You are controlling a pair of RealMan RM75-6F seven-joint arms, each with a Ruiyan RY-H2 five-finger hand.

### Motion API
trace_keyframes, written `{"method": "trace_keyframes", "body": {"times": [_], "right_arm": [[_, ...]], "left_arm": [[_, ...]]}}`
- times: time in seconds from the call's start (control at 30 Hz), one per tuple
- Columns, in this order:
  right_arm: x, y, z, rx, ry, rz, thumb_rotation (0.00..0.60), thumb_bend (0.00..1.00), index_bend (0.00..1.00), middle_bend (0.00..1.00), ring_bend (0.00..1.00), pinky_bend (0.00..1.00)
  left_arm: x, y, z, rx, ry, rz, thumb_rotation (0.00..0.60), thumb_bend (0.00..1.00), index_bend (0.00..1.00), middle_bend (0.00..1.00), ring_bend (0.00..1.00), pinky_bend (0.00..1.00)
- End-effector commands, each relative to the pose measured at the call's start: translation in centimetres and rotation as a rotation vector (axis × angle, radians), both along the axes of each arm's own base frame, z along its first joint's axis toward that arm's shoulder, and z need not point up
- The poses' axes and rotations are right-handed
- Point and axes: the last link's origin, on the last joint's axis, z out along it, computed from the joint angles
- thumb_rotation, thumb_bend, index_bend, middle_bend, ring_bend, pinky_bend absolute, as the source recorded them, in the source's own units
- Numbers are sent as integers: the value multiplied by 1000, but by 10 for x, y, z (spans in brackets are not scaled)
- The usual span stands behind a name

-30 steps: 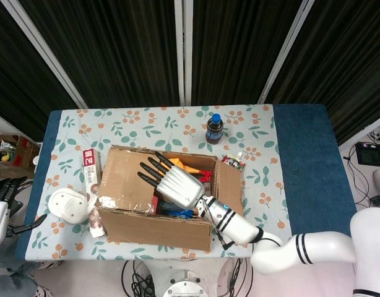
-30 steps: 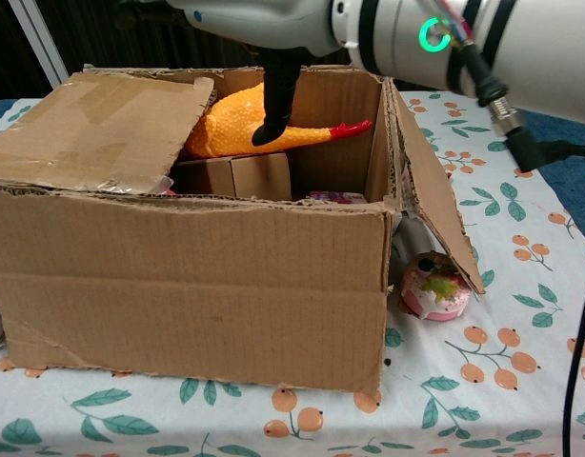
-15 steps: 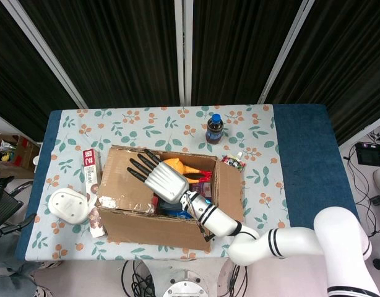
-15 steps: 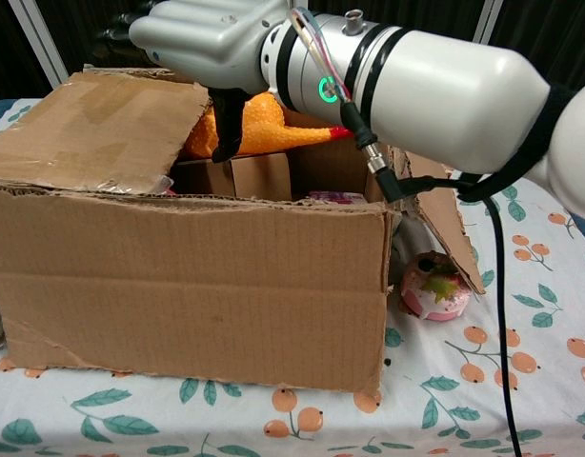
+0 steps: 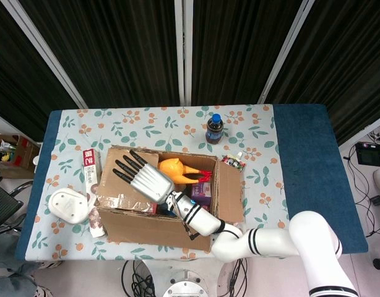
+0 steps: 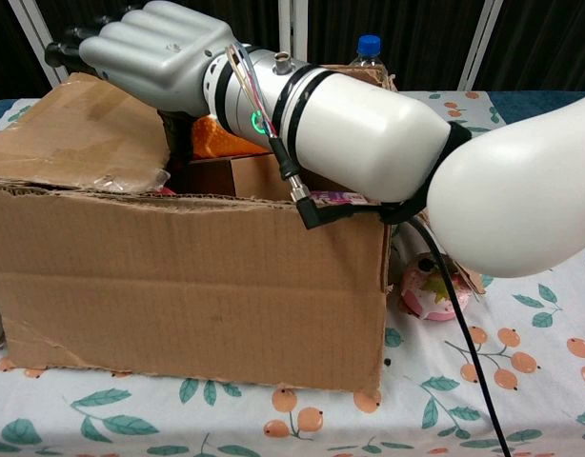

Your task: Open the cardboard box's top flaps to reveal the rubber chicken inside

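Item: cardboard box [image 5: 159,224], on the floral tablecloth [image 5: 264,133], near edge.
Left flap [image 5: 116,192]: folded inward over the box's left half; right flap [image 5: 230,189] down outside.
Rubber chicken [image 5: 174,169]: orange, lying inside toward the far wall, exposed.
Right hand [image 5: 140,178]: I see it above the left flap, palm down, fingers spread and straight, gripping nothing; I cannot tell if it touches the flap.
Left hand: at the far left edge of the head view.
Also: soda bottle [image 5: 214,129] behind the box; white lid [image 5: 68,205] left.

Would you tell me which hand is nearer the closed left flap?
Right. The right hand reaches over the closed flap of the cardboard box; the left hand is off at the far left.
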Motion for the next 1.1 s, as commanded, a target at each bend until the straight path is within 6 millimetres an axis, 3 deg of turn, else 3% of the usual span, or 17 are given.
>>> {"method": "trace_keyframes", "body": {"times": [0.03, 0.5, 0.87, 1.1], "right_arm": [[11, 1, 4, -16, -70, 18, 600, 154, 0, 0, 0, 0], [64, -2, 31, -92, -291, 82, 600, 198, 0, 0, 0, 0], [122, 1, 0, -124, -264, 107, 600, 188, 0, 0, 0, 0], [147, -1, -15, -141, -273, 91, 600, 196, 0, 0, 0, 0]], "left_arm": [[-1, 0, 1, 5, 4, -1, 340, 107, 157, 189, 149, 237], [-2, -1, 2, 15, 2, -8, 341, 106, 157, 189, 148, 237], [-3, -3, 11, 48, -2, -1, 339, 107, 157, 188, 148, 237], [-6, -7, 20, 71, -2, 11, 342, 107, 157, 189, 148, 237]]}}
